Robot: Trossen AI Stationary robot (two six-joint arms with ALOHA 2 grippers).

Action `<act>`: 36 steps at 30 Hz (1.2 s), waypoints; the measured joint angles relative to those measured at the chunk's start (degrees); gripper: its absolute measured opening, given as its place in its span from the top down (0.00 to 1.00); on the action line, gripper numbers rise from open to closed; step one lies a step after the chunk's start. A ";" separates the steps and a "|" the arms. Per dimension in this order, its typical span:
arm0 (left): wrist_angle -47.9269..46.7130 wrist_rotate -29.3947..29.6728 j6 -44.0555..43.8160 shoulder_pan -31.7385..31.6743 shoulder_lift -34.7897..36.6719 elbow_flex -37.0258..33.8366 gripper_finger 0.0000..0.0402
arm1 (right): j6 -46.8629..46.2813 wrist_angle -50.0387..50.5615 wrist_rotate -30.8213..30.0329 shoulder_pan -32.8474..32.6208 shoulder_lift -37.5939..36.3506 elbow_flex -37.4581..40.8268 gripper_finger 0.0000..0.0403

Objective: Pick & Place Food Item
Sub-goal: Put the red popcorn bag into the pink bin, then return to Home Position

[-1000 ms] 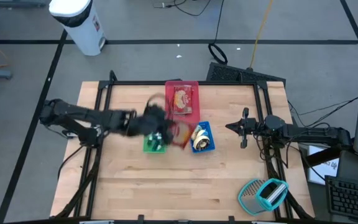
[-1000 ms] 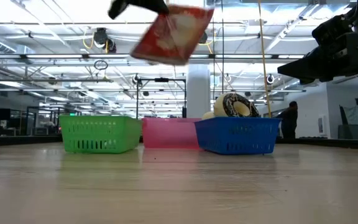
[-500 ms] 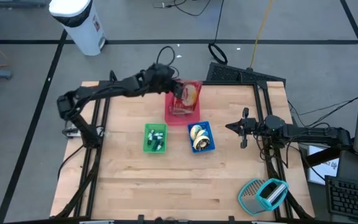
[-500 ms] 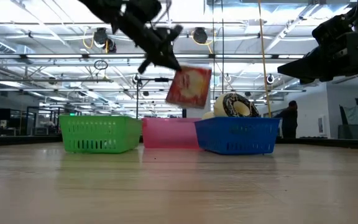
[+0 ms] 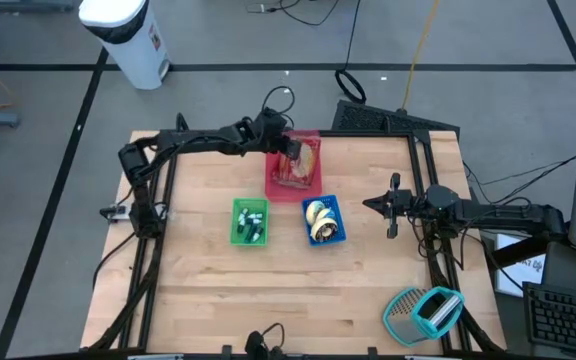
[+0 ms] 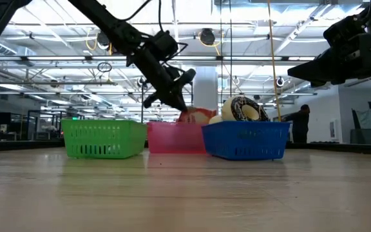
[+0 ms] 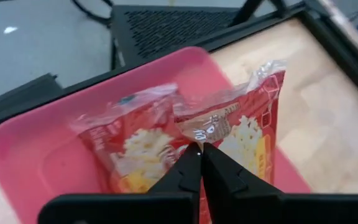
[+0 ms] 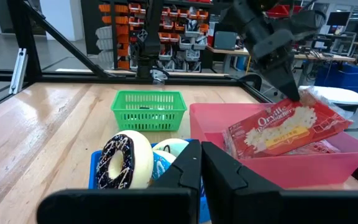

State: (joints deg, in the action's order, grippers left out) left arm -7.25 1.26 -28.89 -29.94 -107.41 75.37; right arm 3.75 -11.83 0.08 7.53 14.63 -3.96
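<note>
A red popcorn bag (image 8: 283, 127) sits tilted in the pink basket (image 5: 272, 186) at the table's far middle. My left gripper (image 7: 201, 148) is shut on it, reaching in from the table's left side, slanting down. A second red packet (image 7: 135, 144) lies in the same basket. In the low view the bag's top (image 6: 195, 116) shows just above the basket's rim, under my left gripper (image 6: 180, 103). My right gripper (image 5: 368, 204) waits shut at the table's right, above the wood, touching nothing. My left gripper pinches the popcorn bag between its two fingers at the bag's upper edge (image 8: 298, 102), near one end. The fingers slant down from the table's left. The bag hangs tilted below them, its lower part down inside the pink basket.
A green basket (image 5: 249, 222) with small items and a blue basket (image 5: 324, 220) holding a doughnut (image 8: 122, 163) stand nearer than the pink one. A teal and grey object (image 5: 423, 312) lies at the near right corner. Bare wood fills the near half.
My left gripper has swung from over the green and blue baskets toward the far edge and come down over the pink basket, staying shut on the popcorn bag. The bag, held high a second ago, has sunk into the pink basket.
</note>
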 joint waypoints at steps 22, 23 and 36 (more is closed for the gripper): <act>-4.99 -10.75 0.09 -2.63 9.34 -0.04 0.47 | 0.00 0.00 0.00 0.00 0.00 0.01 0.99; -5.77 -10.16 1.89 -0.87 11.62 -0.04 0.46 | 0.00 0.00 0.00 0.00 0.02 0.01 0.99; -21.46 11.37 17.74 26.06 42.08 -8.02 0.43 | 0.06 0.02 0.00 0.00 0.00 -0.01 0.99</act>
State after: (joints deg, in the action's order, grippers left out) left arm -28.71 12.63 -11.15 -3.87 -65.34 67.35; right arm 3.81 -11.81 0.08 7.53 14.63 -3.97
